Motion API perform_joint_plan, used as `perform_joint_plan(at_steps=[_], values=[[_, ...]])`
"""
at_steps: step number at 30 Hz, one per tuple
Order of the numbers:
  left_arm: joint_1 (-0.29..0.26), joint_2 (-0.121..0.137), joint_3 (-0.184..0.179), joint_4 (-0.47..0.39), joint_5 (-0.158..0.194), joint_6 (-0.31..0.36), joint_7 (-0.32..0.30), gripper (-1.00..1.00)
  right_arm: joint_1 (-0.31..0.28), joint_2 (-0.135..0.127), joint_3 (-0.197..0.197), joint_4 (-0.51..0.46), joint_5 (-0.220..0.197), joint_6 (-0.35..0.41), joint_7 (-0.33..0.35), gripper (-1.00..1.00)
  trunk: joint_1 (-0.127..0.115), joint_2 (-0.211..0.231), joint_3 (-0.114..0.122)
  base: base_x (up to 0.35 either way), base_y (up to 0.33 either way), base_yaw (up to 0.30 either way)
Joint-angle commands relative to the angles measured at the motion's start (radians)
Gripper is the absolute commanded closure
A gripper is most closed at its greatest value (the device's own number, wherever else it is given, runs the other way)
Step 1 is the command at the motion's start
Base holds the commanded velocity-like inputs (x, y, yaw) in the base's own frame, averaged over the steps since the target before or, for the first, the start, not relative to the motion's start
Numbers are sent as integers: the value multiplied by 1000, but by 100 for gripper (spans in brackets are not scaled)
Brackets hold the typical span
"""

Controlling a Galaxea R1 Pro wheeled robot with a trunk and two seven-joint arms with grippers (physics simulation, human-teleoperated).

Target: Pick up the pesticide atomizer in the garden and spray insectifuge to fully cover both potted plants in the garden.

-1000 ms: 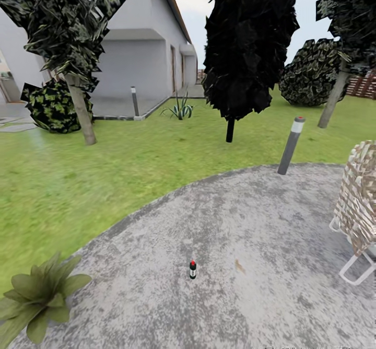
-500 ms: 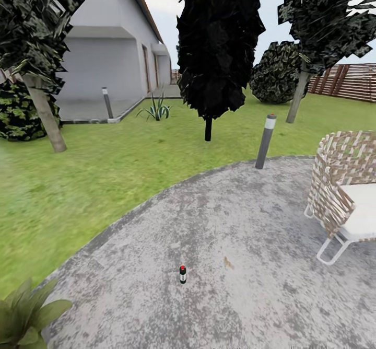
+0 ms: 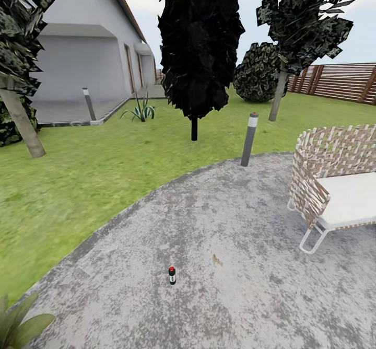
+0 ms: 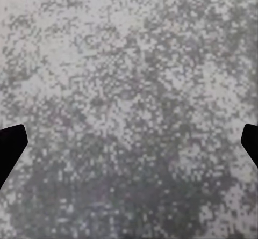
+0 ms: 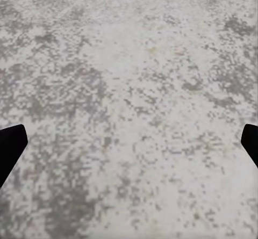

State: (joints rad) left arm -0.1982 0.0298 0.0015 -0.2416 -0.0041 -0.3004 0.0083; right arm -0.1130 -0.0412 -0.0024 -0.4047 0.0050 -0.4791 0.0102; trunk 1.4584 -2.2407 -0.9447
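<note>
Low on the round grey patio [image 3: 250, 265], near its lawn-side edge, the pesticide atomizer [image 3: 172, 275] stands upright and alone: a small dark bottle with a red cap. Over the last second it has stayed on the same patch of paving while the whole head view has swung to the right, so the camera has turned, not the bottle. That swing has carried the woven chair [image 3: 334, 192] with its pale cushion well into view on the right, and pushed the broad-leaved plant [image 3: 21, 328] at the patio's edge almost out at the lower left. Beyond the bottle, a grey post with a red dot [image 3: 249, 139] stands at the far rim of the paving; behind it are the dark tree [image 3: 198, 46], the lawn [image 3: 78, 182], the house [image 3: 83, 51] and the brown fence [image 3: 339, 81]. Both wrist views look down on speckled paving. The left hand [image 4: 129, 147] and the right hand [image 5: 129, 147] are spread wide, holding nothing. Judging by this, the robot is turning and the pickup is not yet begun.
</note>
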Motion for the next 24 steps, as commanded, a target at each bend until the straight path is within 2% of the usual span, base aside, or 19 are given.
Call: perform_joint_plan(at_steps=[1,5,12,24], values=[[-1,0,0,1,0,-3,1,-100,0,0,0,0,0,-4,2,-100,0,0,-1,0,0,-2],[-1,0,0,1,0,-3,1,-100,0,0,1,1,1,-3,2,-100,0,0,-1,0,0,-55],[-1,-1,0,1,0,-3,1,-100,0,0,0,1,1,-3,2,-100,0,0,0,32,44,-258],[-1,-1,0,1,0,-3,1,-100,0,0,0,1,1,-3,2,-100,0,0,0,136,226,-296]])
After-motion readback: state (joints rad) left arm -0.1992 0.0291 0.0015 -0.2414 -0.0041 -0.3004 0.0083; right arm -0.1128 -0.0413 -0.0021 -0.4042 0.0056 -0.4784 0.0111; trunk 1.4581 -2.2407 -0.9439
